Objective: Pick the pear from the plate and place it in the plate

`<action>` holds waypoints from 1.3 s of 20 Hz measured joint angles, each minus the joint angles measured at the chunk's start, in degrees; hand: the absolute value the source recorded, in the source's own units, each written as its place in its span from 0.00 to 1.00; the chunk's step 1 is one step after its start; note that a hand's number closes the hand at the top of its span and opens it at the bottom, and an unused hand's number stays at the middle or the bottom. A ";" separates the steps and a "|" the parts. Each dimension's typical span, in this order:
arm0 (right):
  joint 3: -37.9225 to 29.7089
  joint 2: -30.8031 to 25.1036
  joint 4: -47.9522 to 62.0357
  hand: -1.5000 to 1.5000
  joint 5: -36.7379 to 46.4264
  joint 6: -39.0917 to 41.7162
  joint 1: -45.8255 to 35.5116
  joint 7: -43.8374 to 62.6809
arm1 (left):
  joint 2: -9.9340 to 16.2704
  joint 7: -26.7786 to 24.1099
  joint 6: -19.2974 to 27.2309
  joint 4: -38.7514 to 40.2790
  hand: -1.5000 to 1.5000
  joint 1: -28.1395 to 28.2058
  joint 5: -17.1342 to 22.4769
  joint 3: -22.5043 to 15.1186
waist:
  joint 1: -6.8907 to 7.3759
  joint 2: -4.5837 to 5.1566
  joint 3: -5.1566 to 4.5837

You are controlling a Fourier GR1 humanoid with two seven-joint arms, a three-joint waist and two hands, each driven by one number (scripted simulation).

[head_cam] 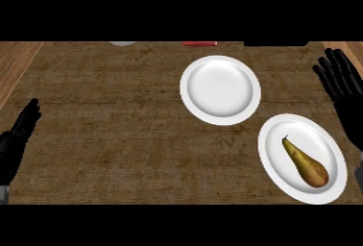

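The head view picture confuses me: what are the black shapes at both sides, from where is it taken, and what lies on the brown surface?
The camera sits where the robot's head is and looks steeply down at a brown wooden counter. The black shapes are the robot's two hands. The left hand rests at the left edge, the right hand at the right edge; both have straight fingers and hold nothing. On the counter lie two round white plates. The farther plate has nothing on it. The nearer plate carries a yellow-brown pear, stem pointing away from the robot.
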 measured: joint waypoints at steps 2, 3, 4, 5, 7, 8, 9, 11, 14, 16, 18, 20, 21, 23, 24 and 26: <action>2.61 0.33 -1.74 1.00 0.87 2.73 0.63 -1.42 | -0.94 0.48 0.34 -1.72 0.50 -1.26 -0.07 -0.45 | 0.04 0.53 -0.05; 5.16 0.60 -2.62 1.00 1.66 4.85 0.73 -2.48 | -1.26 0.58 0.13 -2.31 0.50 -2.53 0.23 -0.63 | 0.11 0.75 -0.07; 8.01 0.80 -3.41 1.00 2.73 7.07 0.73 -3.59 | -1.57 0.59 -0.23 -3.21 0.50 -3.56 0.68 -0.84 | 0.45 0.90 -0.08; 11.13 0.97 -4.36 1.00 3.84 9.52 0.68 -4.74 | -2.03 0.42 -0.52 -4.08 0.50 -4.70 1.27 -0.95 | 0.80 1.00 -0.09; 14.91 -1.65 -5.98 1.00 9.27 12.33 -1.06 -5.71 | -2.85 0.51 -1.03 -4.81 0.50 -6.77 2.16 -1.34 | 0.44 0.49 -0.53; 15.33 -4.26 -6.45 1.00 13.83 12.16 -2.01 -5.87 | -3.23 0.63 -1.17 -4.99 0.50 -7.14 2.54 -1.48 | -0.09 0.14 -0.69; 16.64 -6.33 -7.01 1.00 18.40 12.14 -2.62 -6.17 | -3.72 0.74 -1.36 -5.23 0.50 -7.60 2.97 -1.74 | -0.36 0.07 -0.71; 20.68 -6.48 -6.80 0.00 26.80 9.14 -0.02 -7.90 | -4.55 1.58 -1.62 -6.13 0.50 -9.04 4.07 -1.91 | -0.92 0.41 -0.46; 24.61 -2.14 -1.73 0.00 33.00 2.28 6.77 -15.99 | -5.44 2.84 -1.81 -6.43 0.50 -11.01 5.08 -2.00 | -1.03 1.18 -0.12; 25.31 0.12 1.83 0.00 33.66 -1.20 11.14 -23.28 | -5.86 4.08 -1.82 -7.35 0.50 -11.65 5.47 -2.28 | -0.92 1.36 -0.01; 25.13 2.10 5.93 0.00 33.15 -3.32 13.89 -31.02 | -6.05 5.00 -1.88 -7.82 0.50 -12.41 5.70 -2.20 | -0.66 1.48 0.00; 24.20 2.61 7.07 0.00 32.48 -4.43 16.41 -37.02 | -6.37 5.72 -2.26 -7.22 0.50 -13.62 5.84 -1.92 | -0.63 1.51 -0.05; 23.11 2.54 7.93 0.00 31.94 -4.63 16.98 -39.90 | -6.40 5.61 -2.63 -7.15 0.50 -13.62 5.97 -1.58 | -0.54 1.51 -0.07; 20.65 1.23 7.08 0.00 31.16 -4.41 17.77 -42.72 | -6.68 6.82 -2.91 -7.37 0.50 -14.40 5.92 -1.41 | -0.48 1.49 -0.11; 20.31 1.13 5.81 0.00 32.07 -5.30 18.43 -42.75 | -6.68 7.05 -3.21 -6.95 0.50 -15.12 5.87 -1.11 | -0.51 1.47 -0.14; 18.87 -1.04 1.72 0.00 33.50 -6.00 19.19 -39.90 | -7.42 8.04 -2.37 -7.64 0.50 -15.42 5.01 -1.63 | -0.58 1.39 -0.19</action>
